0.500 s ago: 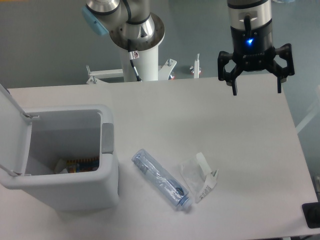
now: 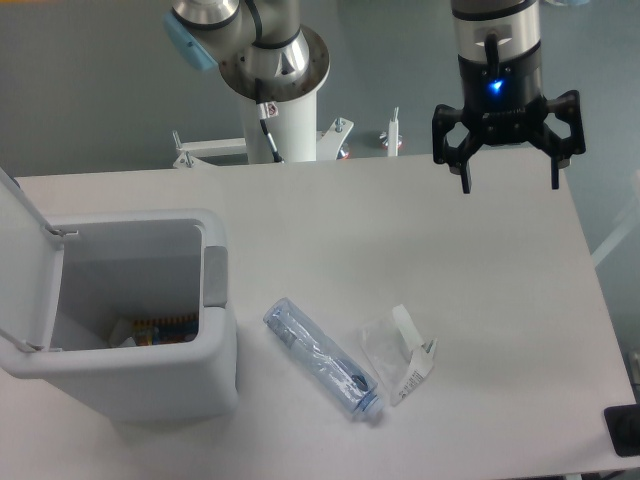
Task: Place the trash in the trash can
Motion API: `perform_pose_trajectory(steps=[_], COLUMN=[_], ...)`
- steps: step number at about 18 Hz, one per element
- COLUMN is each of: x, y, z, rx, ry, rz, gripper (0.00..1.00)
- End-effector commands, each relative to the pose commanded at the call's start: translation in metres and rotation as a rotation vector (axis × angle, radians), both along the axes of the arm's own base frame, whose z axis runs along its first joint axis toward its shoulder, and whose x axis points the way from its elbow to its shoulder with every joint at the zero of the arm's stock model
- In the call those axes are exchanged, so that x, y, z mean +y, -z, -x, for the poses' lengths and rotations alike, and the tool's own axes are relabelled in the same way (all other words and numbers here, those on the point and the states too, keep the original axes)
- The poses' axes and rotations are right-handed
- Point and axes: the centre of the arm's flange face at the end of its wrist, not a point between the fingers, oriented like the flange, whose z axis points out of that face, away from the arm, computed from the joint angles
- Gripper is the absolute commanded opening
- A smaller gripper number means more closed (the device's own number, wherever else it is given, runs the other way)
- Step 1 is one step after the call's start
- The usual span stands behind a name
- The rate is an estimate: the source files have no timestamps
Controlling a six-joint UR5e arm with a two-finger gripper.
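Observation:
A clear crushed plastic bottle (image 2: 322, 361) with a bluish tint lies on the white table, just right of the trash can. A smaller crumpled clear wrapper (image 2: 397, 352) with a white tag lies right beside the bottle's right end. The trash can (image 2: 140, 385) is a pale grey-white bin at the front left, its lid (image 2: 22, 268) swung open to the left and a grey pad (image 2: 215, 277) on its rim. My gripper (image 2: 509, 181) hangs open and empty above the table's far right, well away from both pieces.
Colourful litter with orange stripes (image 2: 160, 328) lies inside the bin. The robot's base column (image 2: 275, 110) stands behind the table's far edge. A dark object (image 2: 623, 432) sits at the front right corner.
The gripper has barely moved. Nothing else has moved.

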Motion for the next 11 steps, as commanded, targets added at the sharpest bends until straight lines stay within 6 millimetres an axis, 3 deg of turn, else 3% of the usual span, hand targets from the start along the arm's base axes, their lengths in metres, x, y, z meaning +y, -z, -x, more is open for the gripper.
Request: perform_pose_trajectory(steps=[4, 11], x=[0.004, 0.03], y=[0.025, 0.069], z=[-0.003, -0.026], rx=[-0.031, -0.11], ry=[0.008, 0.015], rz=[0.007, 0.024], gripper=[1.0, 1.0])
